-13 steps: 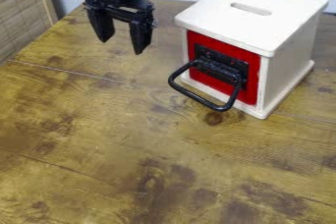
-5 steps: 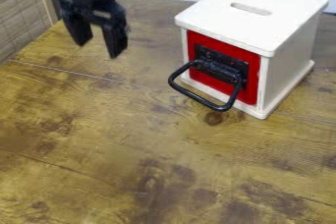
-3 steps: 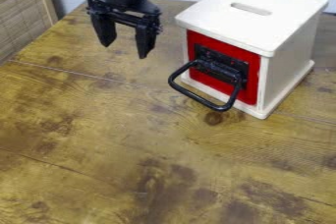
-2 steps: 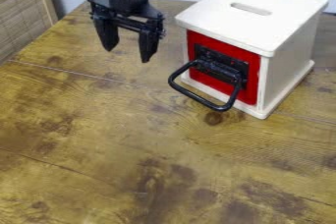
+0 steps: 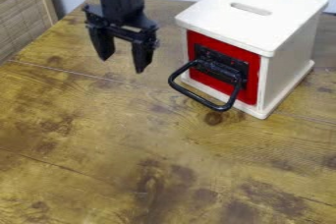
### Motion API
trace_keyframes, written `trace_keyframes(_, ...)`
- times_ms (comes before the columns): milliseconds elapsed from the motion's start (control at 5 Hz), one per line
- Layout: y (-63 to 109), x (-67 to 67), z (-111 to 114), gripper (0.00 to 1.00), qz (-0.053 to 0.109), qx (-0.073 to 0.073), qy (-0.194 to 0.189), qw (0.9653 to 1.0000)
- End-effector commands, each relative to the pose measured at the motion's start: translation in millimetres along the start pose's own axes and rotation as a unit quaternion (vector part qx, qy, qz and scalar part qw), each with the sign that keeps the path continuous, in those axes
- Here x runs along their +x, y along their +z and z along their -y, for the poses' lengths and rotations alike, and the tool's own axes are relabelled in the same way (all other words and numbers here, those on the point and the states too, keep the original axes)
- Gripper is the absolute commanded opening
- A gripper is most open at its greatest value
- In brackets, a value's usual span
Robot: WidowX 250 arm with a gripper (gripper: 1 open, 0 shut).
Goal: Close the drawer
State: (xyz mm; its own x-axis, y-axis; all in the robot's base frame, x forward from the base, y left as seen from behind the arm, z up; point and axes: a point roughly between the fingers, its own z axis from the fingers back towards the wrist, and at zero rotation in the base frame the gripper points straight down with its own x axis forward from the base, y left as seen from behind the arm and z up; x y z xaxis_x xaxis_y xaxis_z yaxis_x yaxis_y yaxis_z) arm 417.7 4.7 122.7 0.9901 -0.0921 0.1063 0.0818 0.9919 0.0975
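The drawer (image 5: 221,66) is a red front panel with a black inset plate, set in a cream-white cube box (image 5: 254,29) with a slot on top, at the right of the wooden table. Its large black loop handle (image 5: 199,90) hangs out toward the front left. The red panel sits about flush with the box face. My black gripper (image 5: 121,57) hangs open and empty above the table, left of the drawer and apart from the handle.
The wooden table (image 5: 118,149) is worn and stained. A slatted wooden panel (image 5: 19,12) stands at the far left edge. A pale wall lies behind the box.
The gripper swung left, then came back right toward the drawer and now sits slightly lower. The drawer and handle have not moved.
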Motion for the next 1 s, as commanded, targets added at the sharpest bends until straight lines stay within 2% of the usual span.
trace_keyframes(0, 56.8, 8.2, -23, 1.0, 0.075, -0.006, -0.032, 0.9967)
trace_keyframes(200, 55.3, 17.8, -25, 1.0, 0.072, -0.006, -0.069, 0.995)
trace_keyframes(400, 38.1, 15.6, -27, 1.0, 0.068, -0.012, -0.066, 0.9955)
trace_keyframes(600, 29.5, 14.0, -33, 1.0, 0.064, -0.016, -0.06, 0.996)
trace_keyframes(800, 27.0, 13.5, -47, 1.0, 0.062, -0.013, -0.062, 0.9961)
